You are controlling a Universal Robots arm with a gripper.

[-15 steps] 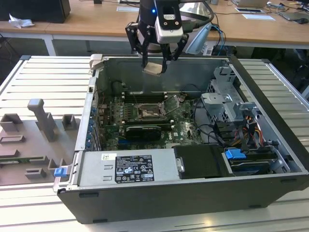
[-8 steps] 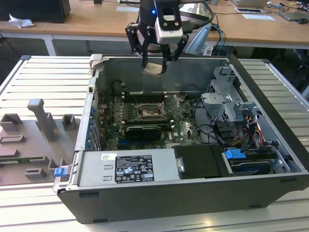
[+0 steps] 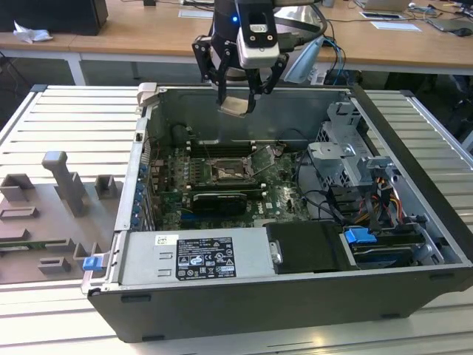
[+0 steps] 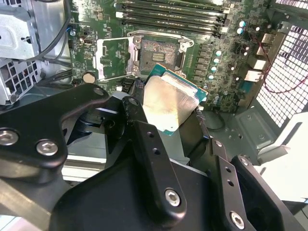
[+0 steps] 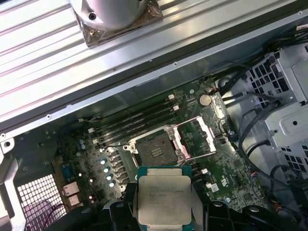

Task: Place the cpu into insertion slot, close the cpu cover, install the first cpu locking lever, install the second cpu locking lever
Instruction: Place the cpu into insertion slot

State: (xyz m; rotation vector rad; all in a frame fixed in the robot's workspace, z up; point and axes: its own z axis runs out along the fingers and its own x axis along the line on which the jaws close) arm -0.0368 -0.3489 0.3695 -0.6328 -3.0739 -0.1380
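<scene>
Observed from the bench side: the black multi-link gripper on the arm hangs above the open black and silver computer case, over its rear half and well clear of the board. Its fingers are clenched on the cpu, a small flat square chip with a pale silver-grey metal top and a green rim. In both wrist views the chip sits between two black fingers, gripped at opposite edges, metal top facing the cameras. In the exterior view it appears slightly tilted.

The insertion slot, a square black socket with a dark pin field and a metal rim, lies on the green circuit board below the chip and apart from it. Its pin field is exposed. The cpu cover, a thin silvery square frame plate with a large window, stands swung open from its hinged edge, just beside the socket.

Long narrow black memory slots run beyond the socket; a long black graphics card lies on its near side. A silver power supply box with a large black label fills the case's front edge. On the exterior view's left, a grey moulded fixture tray rests on the ribbed metal table.
</scene>
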